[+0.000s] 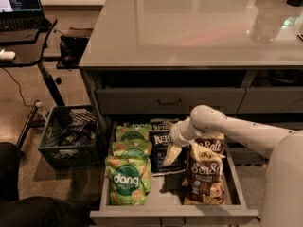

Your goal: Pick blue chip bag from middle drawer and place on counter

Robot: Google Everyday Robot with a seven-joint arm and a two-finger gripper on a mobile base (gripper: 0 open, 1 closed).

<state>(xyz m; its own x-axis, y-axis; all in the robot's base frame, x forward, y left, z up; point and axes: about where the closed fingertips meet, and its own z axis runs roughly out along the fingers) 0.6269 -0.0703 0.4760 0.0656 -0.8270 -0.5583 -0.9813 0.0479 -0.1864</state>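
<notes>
The middle drawer (175,215) is pulled open below the counter (189,22). The blue chip bag (159,144), dark navy with a white "Kettle" logo, lies in the drawer's middle, between the green bags and the brown bags. Another navy bag edge shows behind it. My gripper (172,154) reaches in from the right on a white arm and sits over the right half of the blue chip bag, touching or just above it. It hides part of the bag.
Three green "dang" bags (127,179) lie in the drawer's left side. Brown "Sea Salt" bags (206,175) lie at its right. A shut drawer front with a dark handle (169,101) is above. A black crate (71,137) and a desk with a laptop (19,4) stand left.
</notes>
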